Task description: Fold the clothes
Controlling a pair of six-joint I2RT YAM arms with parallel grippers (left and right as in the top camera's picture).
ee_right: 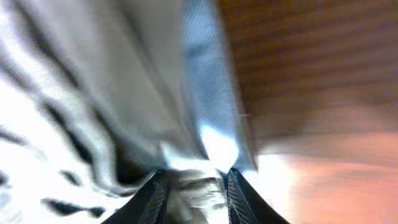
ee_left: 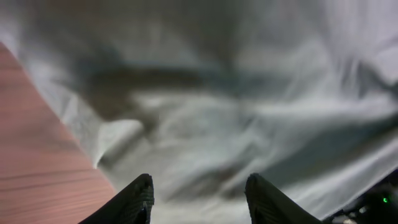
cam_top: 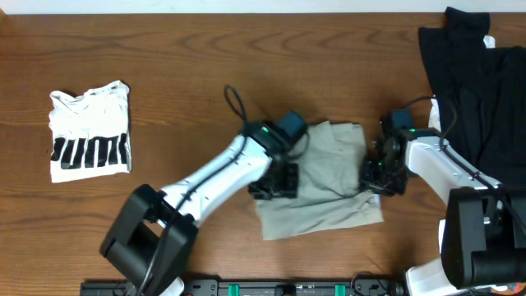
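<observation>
Khaki shorts [cam_top: 329, 185] are lying crumpled on the table [cam_top: 164, 82], just right of centre and low in the overhead view, not yet looking neatly folded. Left arm [cam_top: 218, 177] is coming in from 7 o'clock, and the left jaws are hovering over the shorts' 9 o'clock edge. In the left wrist view the fingers [ee_left: 140, 199] are standing apart over rumpled cloth, nothing pinched, with bare table at 8 o'clock. Right arm [cam_top: 444, 164] is reaching in from 4 o'clock, right jaws at the shorts' 3 o'clock edge. In the right wrist view its fingers [ee_right: 155, 196] are sitting close together and clamping a fold of the fabric. White tee [cam_top: 89, 131] is lying well apart at the shorts' 9 o'clock, black garments [cam_top: 481, 82] heaped at 2 o'clock.
</observation>
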